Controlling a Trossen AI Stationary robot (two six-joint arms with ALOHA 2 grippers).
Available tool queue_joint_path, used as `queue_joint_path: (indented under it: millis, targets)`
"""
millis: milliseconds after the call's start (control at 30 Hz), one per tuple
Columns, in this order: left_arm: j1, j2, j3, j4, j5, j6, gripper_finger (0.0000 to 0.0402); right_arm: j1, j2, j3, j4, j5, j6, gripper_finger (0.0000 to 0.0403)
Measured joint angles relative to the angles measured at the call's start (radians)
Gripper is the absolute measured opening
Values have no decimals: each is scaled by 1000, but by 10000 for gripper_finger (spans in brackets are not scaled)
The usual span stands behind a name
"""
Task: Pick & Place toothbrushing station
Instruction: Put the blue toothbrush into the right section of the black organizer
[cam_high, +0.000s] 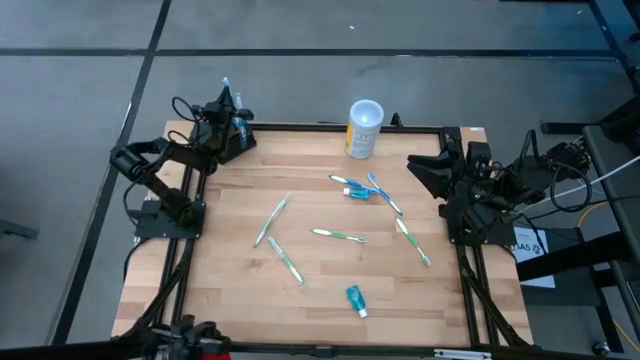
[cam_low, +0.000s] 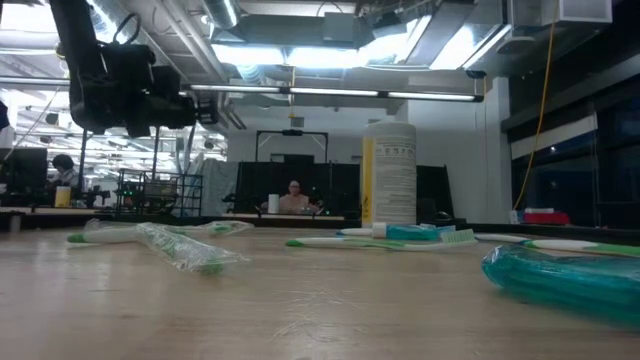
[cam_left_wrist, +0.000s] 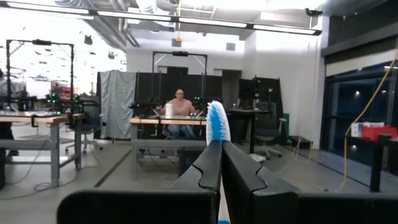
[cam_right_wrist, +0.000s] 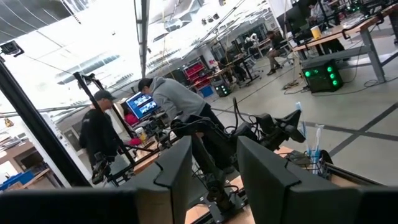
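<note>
My left gripper (cam_high: 226, 108) hovers at the table's far left corner, shut on a blue-and-white toothbrush (cam_left_wrist: 217, 122). Below it, two upright toothbrushes (cam_right_wrist: 313, 144) stand in the dark toothbrushing station (cam_right_wrist: 313, 164), most of which is hidden. My right gripper (cam_high: 418, 166) stands open above the table's right edge, pointing left, with nothing between its fingers (cam_right_wrist: 176, 169). Several toothbrushes (cam_high: 339, 235) lie flat on the wooden table (cam_high: 230, 290). My left gripper pinches the toothbrush between its two fingers (cam_left_wrist: 208, 163). The brush runs roughly along the fingers, and its bristle head (cam_left_wrist: 217, 124) sticks out past the fingertips toward the far side. The brush is lifted clear of the table.
A white-and-yellow cup (cam_high: 364, 128) stands at the far edge, middle. Two teal toothpaste tubes lie on the table, one near the front (cam_high: 356, 300) and one under the cup (cam_high: 358, 190). People show in the room beyond the table.
</note>
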Motion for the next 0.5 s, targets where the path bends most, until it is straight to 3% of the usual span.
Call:
queue_joint_path:
  millis: [300,500]
  targets:
    - [-4,79,-7,1,-5,-33,2,0,-9,0,-4,0,-3,130]
    - [-45,141,-7,1,-64,-51,2,0,-9,0,-4,0,1,130]
